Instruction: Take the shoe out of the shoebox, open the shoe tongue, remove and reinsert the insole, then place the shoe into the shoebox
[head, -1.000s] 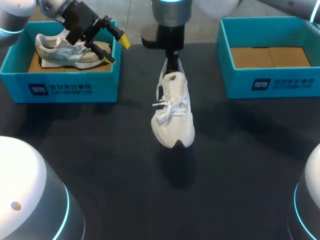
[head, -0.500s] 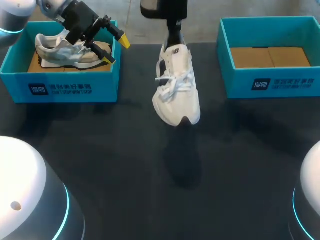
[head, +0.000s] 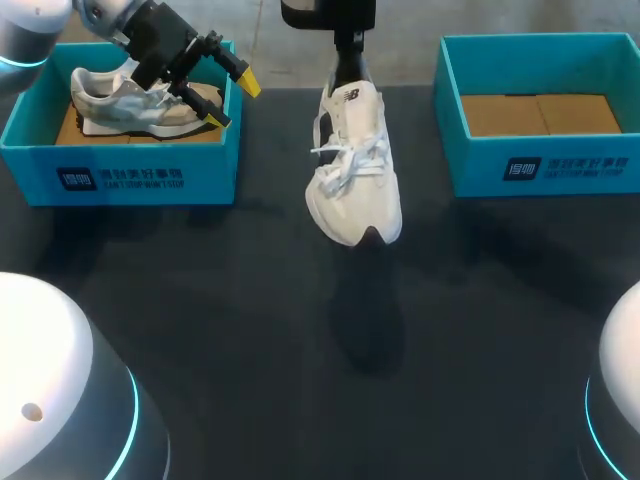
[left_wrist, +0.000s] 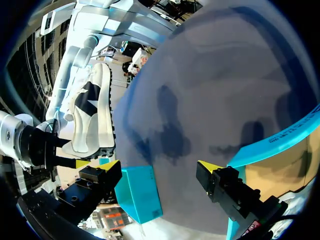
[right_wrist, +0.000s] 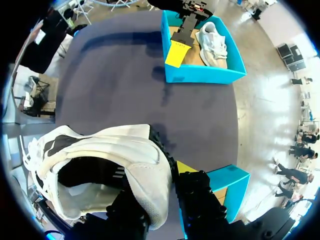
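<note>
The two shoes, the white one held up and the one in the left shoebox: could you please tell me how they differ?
The white shoe hangs above the table, sole down, its heel pinched by the right gripper; the boxed shoe lies in the left shoebox. The white shoe is mostly white; the boxed shoe has grey and tan panels. Both are trainers.

White shoe (head: 355, 170); teal shoebox (head: 560, 165); black table (head: 300, 350).

A dark table (head: 250, 380). On its left side sits a blue box (head: 120, 178) with a grey shoe (head: 105, 105) inside.
</note>
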